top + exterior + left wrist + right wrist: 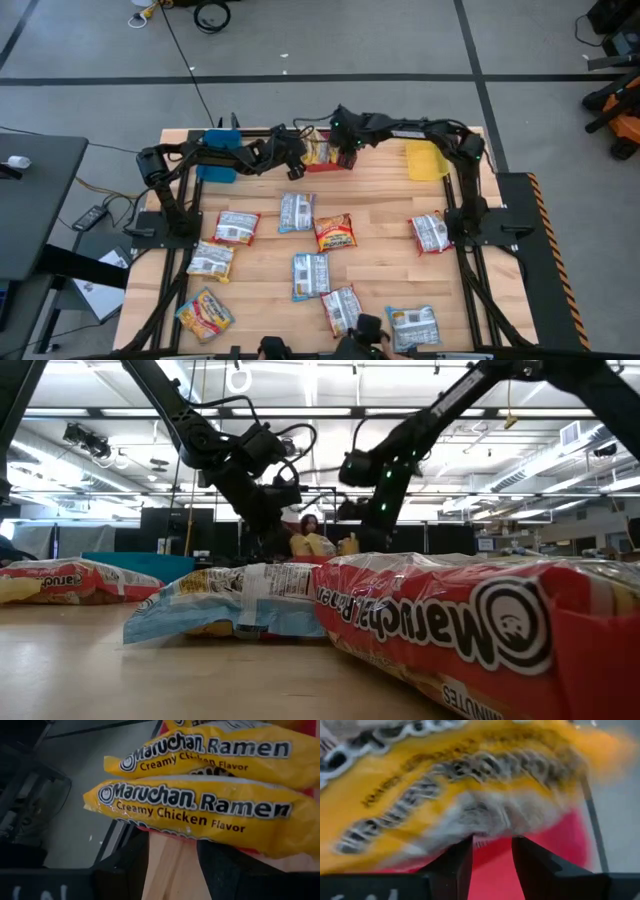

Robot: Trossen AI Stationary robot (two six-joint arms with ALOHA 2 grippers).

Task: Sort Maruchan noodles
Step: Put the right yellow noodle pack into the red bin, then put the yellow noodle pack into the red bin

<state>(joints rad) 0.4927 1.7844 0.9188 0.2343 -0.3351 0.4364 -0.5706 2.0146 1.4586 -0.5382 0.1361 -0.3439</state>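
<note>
Left wrist view: left claw (172, 870), fingers apart and empty, faces yellow Maruchan packets (200, 810) directly ahead in the red bin (322, 163), long axes crosswise; right claw (349, 158), also parted, hovers beside.

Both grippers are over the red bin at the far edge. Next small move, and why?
Probably lift the right gripper straight up from the red bin. Its fingers stand apart with nothing between them, and a yellow packet lies just ahead over the bin's red floor. The left gripper hovers open beside it, facing two Creamy Chicken packets. About ten packets wait on the table.
</note>
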